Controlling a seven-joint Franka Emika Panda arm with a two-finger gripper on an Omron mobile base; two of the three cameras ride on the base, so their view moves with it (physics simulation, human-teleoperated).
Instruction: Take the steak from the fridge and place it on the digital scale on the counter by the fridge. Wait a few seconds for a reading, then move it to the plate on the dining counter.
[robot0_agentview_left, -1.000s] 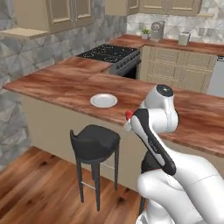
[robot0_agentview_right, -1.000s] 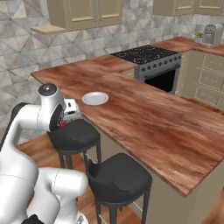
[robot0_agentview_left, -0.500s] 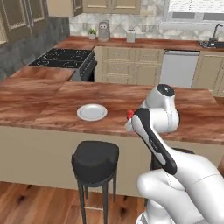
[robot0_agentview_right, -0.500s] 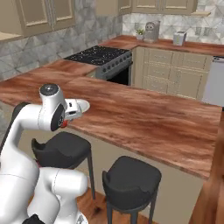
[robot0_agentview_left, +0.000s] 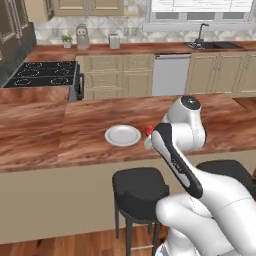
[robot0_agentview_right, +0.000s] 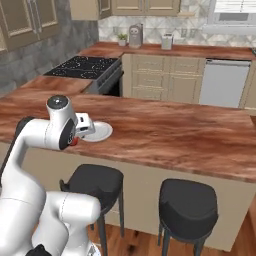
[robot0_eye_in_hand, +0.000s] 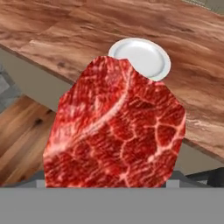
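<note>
Left base view: my white two-finger gripper (robot0_agentview_left: 148, 136) holds the small flat red steak (robot0_agentview_left: 149, 130), at about 3 o'clock of the small round white plate (robot0_agentview_left: 122, 135) on the reddish-brown wood-grain dining counter (robot0_agentview_left: 75, 135).

Right base view: the steak (robot0_agentview_right: 74, 142) is a red sliver under my hand, near the plate (robot0_agentview_right: 98, 132).

Hand view: my jaws are clamped on the steak (robot0_eye_in_hand: 116, 131); the plate (robot0_eye_in_hand: 142, 57) sits at 12 o'clock beyond it.

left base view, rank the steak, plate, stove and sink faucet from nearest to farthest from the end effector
1. The steak, held at the end effector itself.
2. The plate, just to its left on the dining counter.
3. The stove, farther back on the left.
4. The sink faucet, far back on the right by the window.
</note>
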